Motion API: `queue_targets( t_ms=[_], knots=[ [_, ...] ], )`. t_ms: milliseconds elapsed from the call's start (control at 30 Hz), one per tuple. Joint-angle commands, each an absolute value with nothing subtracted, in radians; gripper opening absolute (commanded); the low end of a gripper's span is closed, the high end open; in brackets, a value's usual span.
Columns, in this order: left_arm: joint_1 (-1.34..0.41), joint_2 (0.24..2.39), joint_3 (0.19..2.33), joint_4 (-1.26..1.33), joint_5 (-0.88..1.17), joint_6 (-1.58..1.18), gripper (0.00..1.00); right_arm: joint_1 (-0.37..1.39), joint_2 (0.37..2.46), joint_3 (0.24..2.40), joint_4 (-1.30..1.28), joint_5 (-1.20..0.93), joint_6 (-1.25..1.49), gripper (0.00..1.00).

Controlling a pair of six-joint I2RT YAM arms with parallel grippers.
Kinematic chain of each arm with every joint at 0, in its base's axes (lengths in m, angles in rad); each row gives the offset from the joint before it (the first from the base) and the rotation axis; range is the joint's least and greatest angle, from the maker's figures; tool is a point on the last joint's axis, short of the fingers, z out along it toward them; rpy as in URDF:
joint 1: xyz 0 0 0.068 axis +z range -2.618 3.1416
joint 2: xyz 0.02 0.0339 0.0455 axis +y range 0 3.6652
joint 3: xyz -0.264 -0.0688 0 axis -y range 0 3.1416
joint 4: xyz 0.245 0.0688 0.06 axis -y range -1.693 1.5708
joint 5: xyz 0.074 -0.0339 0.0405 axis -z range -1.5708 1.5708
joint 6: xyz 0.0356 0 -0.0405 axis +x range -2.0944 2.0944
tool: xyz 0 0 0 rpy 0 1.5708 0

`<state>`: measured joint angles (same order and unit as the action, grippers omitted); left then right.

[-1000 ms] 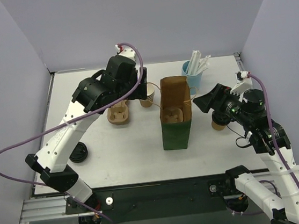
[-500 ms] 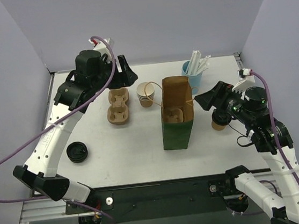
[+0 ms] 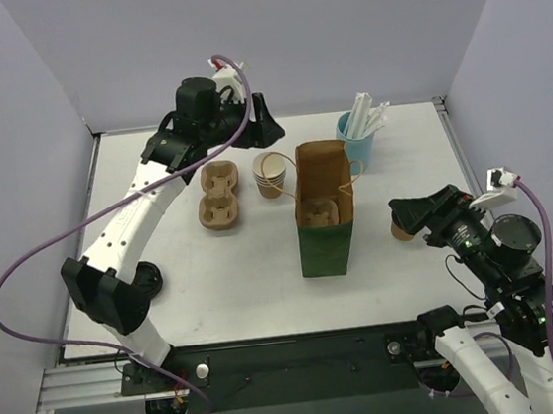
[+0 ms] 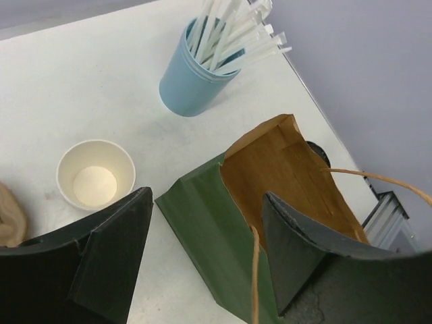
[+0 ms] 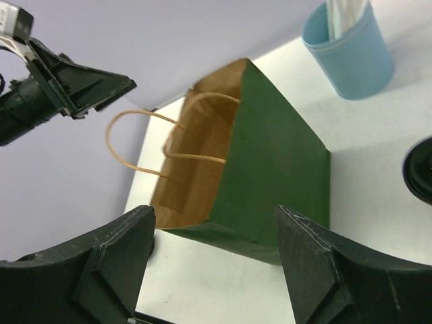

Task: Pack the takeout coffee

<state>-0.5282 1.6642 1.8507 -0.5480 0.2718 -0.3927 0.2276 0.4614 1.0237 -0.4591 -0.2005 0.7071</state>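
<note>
The takeout coffee (image 3: 400, 230) stands right of the green paper bag (image 3: 324, 223); only its brown side shows in the top view, under my right gripper (image 3: 412, 213). Its black lid (image 5: 420, 169) shows at the right edge of the right wrist view. My right gripper (image 5: 214, 216) is open and empty and faces the bag (image 5: 270, 169) from the right. My left gripper (image 3: 261, 124) is open and empty, high over the back of the table. In the left wrist view the left gripper (image 4: 206, 202) looks down on the bag's open mouth (image 4: 283, 175).
A stack of lidless cups (image 3: 270, 175) stands left of the bag, also seen in the left wrist view (image 4: 94, 177). A pulp carrier (image 3: 218, 196) lies further left; another sits inside the bag (image 3: 319, 212). A blue straw cup (image 3: 358, 130) stands behind. Black lids (image 3: 148, 280) lie near left.
My left arm has swung from over the cup stack out to the back left, then to the back centre. My right arm has drawn back toward the near right. The coffee has not moved.
</note>
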Motion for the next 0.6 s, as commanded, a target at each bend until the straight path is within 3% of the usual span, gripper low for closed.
queue_targets(
  t_ms=[0, 233, 467, 567],
  knots=[
    [-0.551, 1.761, 1.902, -0.410, 0.453, -0.238, 0.75, 0.221, 0.462, 1.006, -0.598, -0.159, 0.683, 0.72],
    [-0.568, 2.015, 2.160, -0.446, 0.676, -0.178, 0.69, 0.221, 0.442, 1.042, -0.689, -0.250, 0.620, 0.72],
    [-0.638, 2.137, 2.316, -0.613, 0.579, -0.006, 0.68, 0.222, 0.425, 1.078, -0.761, -0.218, 0.606, 0.72],
    [-0.658, 2.141, 2.330, -0.678, 0.534, 0.078, 0.62, 0.224, 0.416, 1.072, -0.769, -0.195, 0.598, 0.72]
  ],
)
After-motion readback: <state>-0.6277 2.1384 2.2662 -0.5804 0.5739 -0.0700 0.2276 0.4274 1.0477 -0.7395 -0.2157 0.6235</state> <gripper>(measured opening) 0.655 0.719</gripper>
